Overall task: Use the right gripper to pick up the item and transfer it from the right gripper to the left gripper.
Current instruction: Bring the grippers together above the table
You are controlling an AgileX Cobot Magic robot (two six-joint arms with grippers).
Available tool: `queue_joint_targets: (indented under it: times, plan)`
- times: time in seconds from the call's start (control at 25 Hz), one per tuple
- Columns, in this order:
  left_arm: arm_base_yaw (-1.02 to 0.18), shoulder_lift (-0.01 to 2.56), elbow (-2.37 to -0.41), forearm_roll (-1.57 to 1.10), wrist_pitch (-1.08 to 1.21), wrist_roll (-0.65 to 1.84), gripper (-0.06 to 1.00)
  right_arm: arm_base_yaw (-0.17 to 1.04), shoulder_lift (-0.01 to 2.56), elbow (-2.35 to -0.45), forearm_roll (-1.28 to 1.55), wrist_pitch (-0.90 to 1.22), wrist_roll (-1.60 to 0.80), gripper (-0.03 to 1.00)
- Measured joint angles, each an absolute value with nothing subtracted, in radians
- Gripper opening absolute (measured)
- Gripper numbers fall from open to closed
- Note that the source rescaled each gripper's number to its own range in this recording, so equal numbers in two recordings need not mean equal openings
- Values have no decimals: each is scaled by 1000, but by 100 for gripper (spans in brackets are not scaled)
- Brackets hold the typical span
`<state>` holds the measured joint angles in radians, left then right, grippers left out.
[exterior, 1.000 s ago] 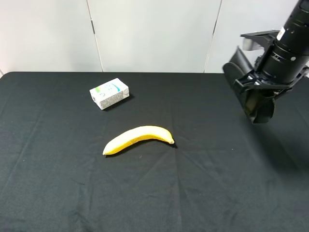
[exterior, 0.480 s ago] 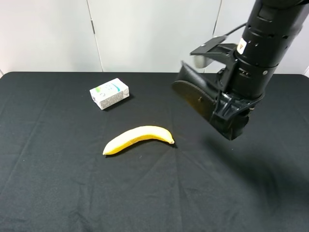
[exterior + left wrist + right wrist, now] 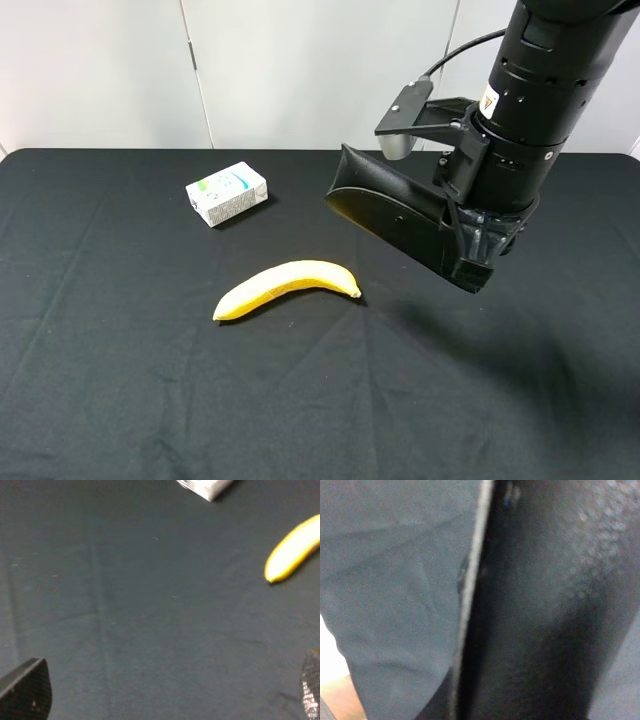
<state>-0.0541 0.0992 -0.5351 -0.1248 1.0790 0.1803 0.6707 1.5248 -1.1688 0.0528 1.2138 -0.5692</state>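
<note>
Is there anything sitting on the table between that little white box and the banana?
No. Only bare black tablecloth lies between the white box and the banana. The high camera shows this plainly, and the left wrist view agrees.

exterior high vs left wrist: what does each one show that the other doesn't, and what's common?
Only exterior high: the right gripper shut and empty in the air, off the black cloth, to the right of the banana; also the white wall behind the table.
Only left wrist: the left gripper, its fingers wide apart at the frame edges with nothing between them.
Both: the banana, the white carton and the black cloth.
</note>
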Motion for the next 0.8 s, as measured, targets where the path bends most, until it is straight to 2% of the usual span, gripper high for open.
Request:
queue_joint_targets:
  times: [0.28, 0.56, 0.8]
  plan:
    - [-83, 332, -648, -177, 1070, 348, 99, 671, 1525, -1169, 74, 1216, -751, 1]
    - [-296, 503, -681, -175, 1032, 406, 99, 671, 1525, -1169, 131, 1217, -883, 1]
    - [-476, 642, -682, -174, 888, 428, 99, 671, 1525, -1169, 145, 1217, -915, 0]
